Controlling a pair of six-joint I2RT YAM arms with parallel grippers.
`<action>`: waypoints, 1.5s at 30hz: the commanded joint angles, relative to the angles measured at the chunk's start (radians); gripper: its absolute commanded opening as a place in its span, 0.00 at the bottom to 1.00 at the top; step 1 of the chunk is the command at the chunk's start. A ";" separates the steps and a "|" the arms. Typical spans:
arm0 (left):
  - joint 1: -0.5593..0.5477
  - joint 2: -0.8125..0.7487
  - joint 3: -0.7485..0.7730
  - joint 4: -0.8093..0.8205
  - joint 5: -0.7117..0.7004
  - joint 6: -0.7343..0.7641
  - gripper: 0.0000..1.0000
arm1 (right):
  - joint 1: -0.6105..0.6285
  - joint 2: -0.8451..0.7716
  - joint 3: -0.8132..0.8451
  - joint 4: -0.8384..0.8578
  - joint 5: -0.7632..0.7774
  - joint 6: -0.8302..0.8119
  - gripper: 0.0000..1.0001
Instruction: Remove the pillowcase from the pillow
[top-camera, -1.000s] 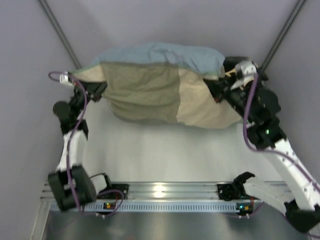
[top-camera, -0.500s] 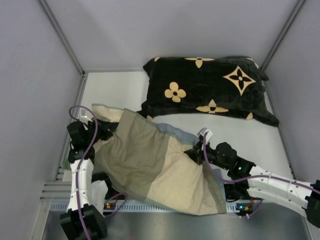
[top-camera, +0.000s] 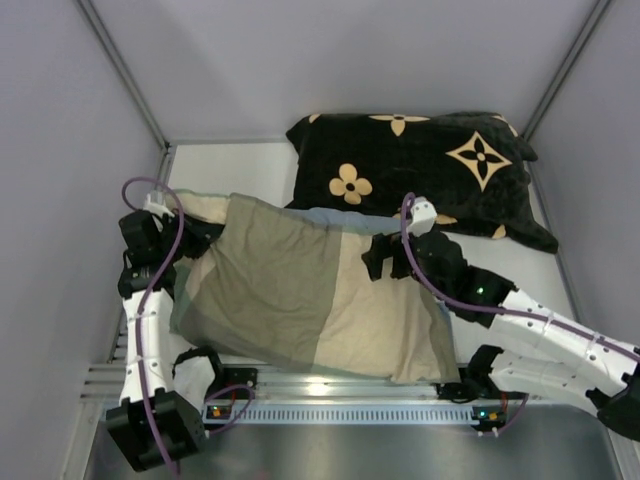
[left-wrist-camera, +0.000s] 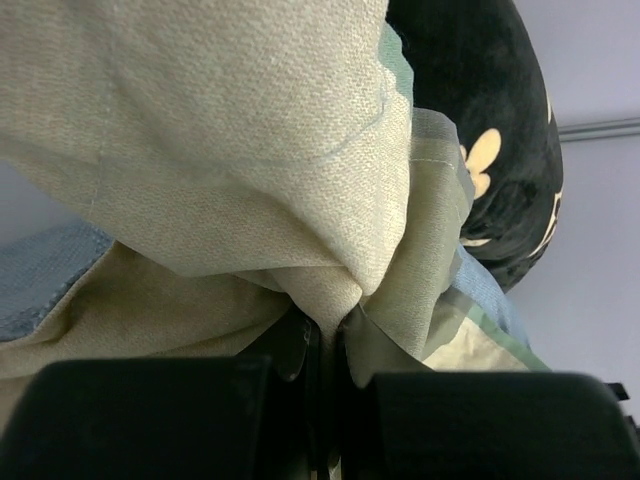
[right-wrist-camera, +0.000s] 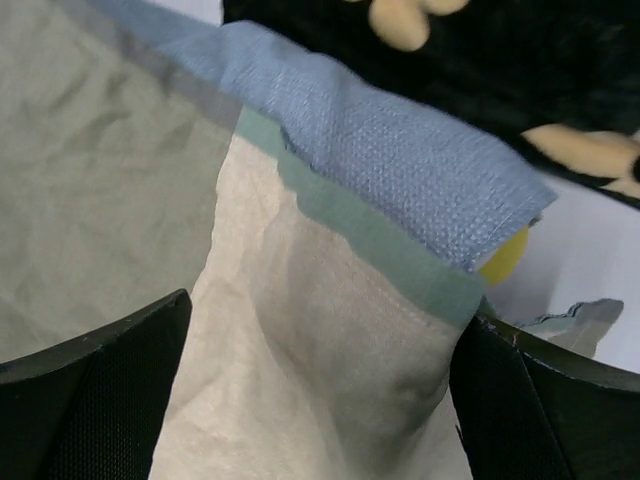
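Currently my left tool (left-wrist-camera: 328, 340) clamps the pillowcase (top-camera: 300, 290) beside the black cushion (top-camera: 420, 165); my right tool (right-wrist-camera: 320, 330) gapes apart, and the pillow (right-wrist-camera: 505, 257) is already out.

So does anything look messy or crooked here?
Yes. The pillowcase lies crooked and wrinkled, its near corner reaching the front rail. The left gripper pinches one corner into a bunch, and a bit of yellow peeks out under the blue edge.
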 joint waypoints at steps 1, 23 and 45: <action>-0.010 0.001 0.095 -0.027 0.028 0.040 0.00 | -0.139 0.008 0.103 -0.103 0.025 0.057 0.99; -0.010 0.026 0.250 -0.384 -0.412 0.175 0.99 | -0.490 0.166 0.013 -0.105 -0.300 0.204 0.99; -0.027 0.599 0.313 0.155 -0.304 0.060 0.99 | -0.630 0.088 -0.112 -0.033 -0.449 0.240 1.00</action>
